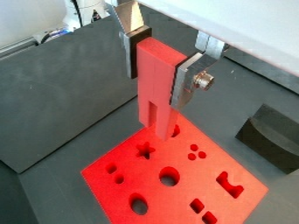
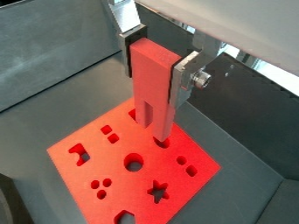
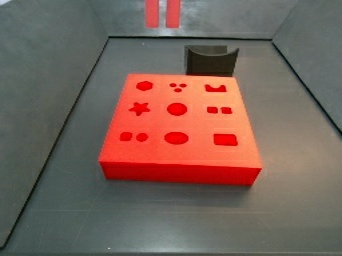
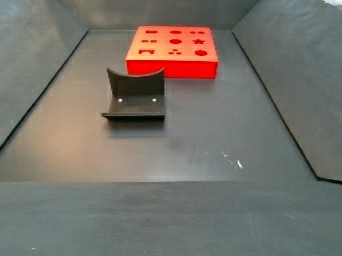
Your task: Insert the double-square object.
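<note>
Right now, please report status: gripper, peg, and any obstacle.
Gripper shut on the double-square object, above the red block. Prongs point down, not yet inserted. Fixture stands apart on the floor; nothing in the way.

The red block with shaped holes (image 4: 175, 50) lies flat near the far edge of the dark counter (image 4: 201, 150); the fixture (image 4: 135, 96) stands apart from it, nearer the middle and toward the left edge; the gripper is out of this side view.
</note>
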Controlling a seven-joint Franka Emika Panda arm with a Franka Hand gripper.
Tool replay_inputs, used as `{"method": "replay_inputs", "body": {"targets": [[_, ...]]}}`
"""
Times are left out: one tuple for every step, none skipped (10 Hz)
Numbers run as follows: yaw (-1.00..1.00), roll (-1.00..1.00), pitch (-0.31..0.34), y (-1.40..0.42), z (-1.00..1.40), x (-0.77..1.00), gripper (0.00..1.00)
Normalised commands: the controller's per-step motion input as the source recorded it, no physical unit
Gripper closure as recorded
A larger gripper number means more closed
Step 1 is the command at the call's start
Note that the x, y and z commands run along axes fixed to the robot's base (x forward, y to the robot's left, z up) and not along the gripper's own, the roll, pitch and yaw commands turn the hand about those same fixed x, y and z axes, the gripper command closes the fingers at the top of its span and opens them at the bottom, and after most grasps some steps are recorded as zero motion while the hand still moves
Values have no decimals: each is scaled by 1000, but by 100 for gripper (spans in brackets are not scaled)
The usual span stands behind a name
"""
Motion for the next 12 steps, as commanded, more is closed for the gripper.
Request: {"method": "replay_inputs", "body": {"targets": [[-66, 0, -104, 0, -403, 283, 100], [-131, 0, -84, 0, -574, 563, 100], [-83, 0, -129, 74, -594, 431, 100], [0, 0, -124, 54, -669, 483, 100], [0, 0, -131, 6, -689, 480, 100], [-6, 9, -124, 0, -694, 494, 100], [-17, 16, -153, 0, -703, 483, 100], [-46, 4, -203, 0, -671, 543, 100], [-20, 79, -11, 0, -320, 831, 100], [0, 159, 4, 0, -211, 994, 100], [-11, 207, 30, 0, -257, 1000, 100], [-34, 347, 96, -66, -300, 886, 100]]}}
